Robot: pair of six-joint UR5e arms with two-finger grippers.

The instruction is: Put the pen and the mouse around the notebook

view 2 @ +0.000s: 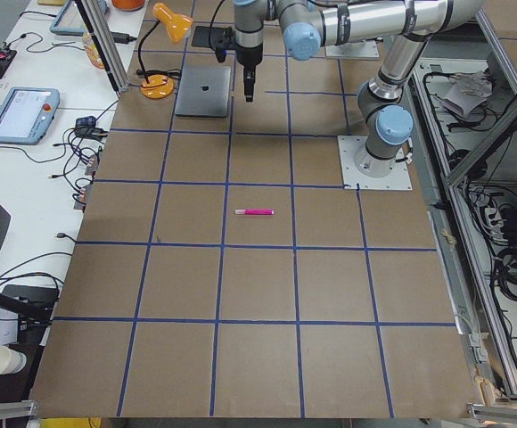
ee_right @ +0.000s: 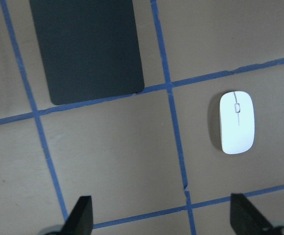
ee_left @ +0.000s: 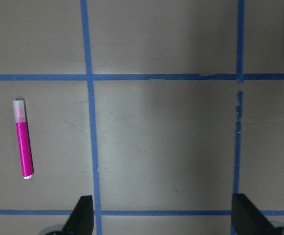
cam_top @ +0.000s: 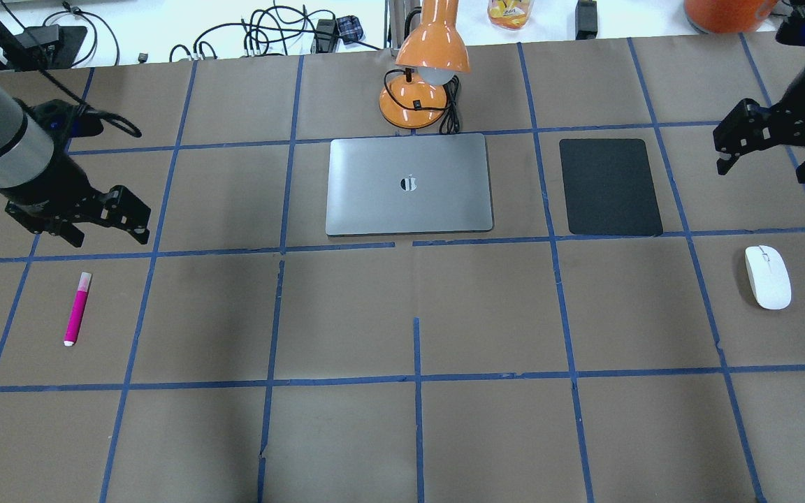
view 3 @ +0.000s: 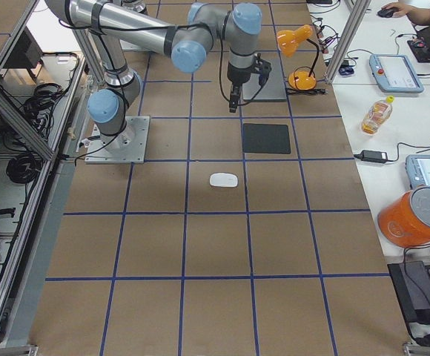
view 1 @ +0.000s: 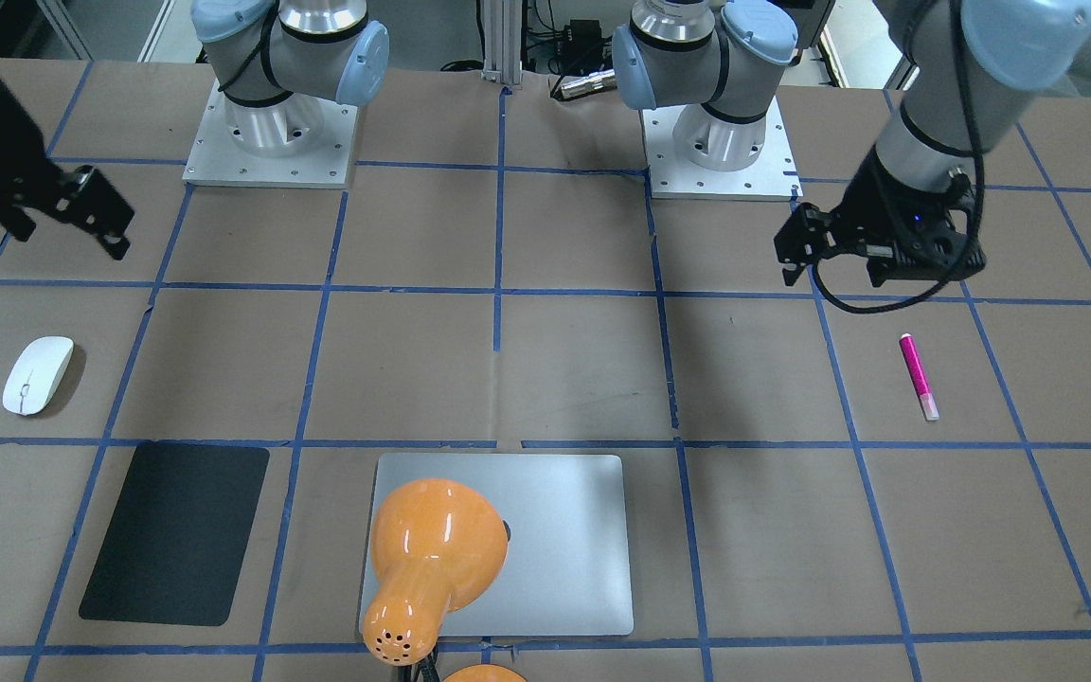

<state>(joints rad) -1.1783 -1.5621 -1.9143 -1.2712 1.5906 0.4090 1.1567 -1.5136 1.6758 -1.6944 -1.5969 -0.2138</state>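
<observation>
my left claw [ee_left: 164, 219] hangs spread and empty near the pen [cam_top: 77, 309] at the bench's [cam_top: 416, 433] left. my right claw [ee_right: 161, 219], spread too, hangs near the mouse [cam_top: 767, 276] at the right. both things lie well apart from the far-centre notebook [cam_top: 409, 184], so each claw suits its nearer thing.

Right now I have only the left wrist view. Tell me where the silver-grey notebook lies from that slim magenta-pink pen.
Observer: In the overhead view the flat silver-grey metallic notebook lies at the far middle, well right of the slim magenta-pink pen.
Operator: Report what stands by it.
Observer: An orange desk lamp stands just beyond its far edge.
Operator: Give me the right tool's state.
Observer: The right tool is open and empty; the glossy white oval mouse lies apart from it.
</observation>
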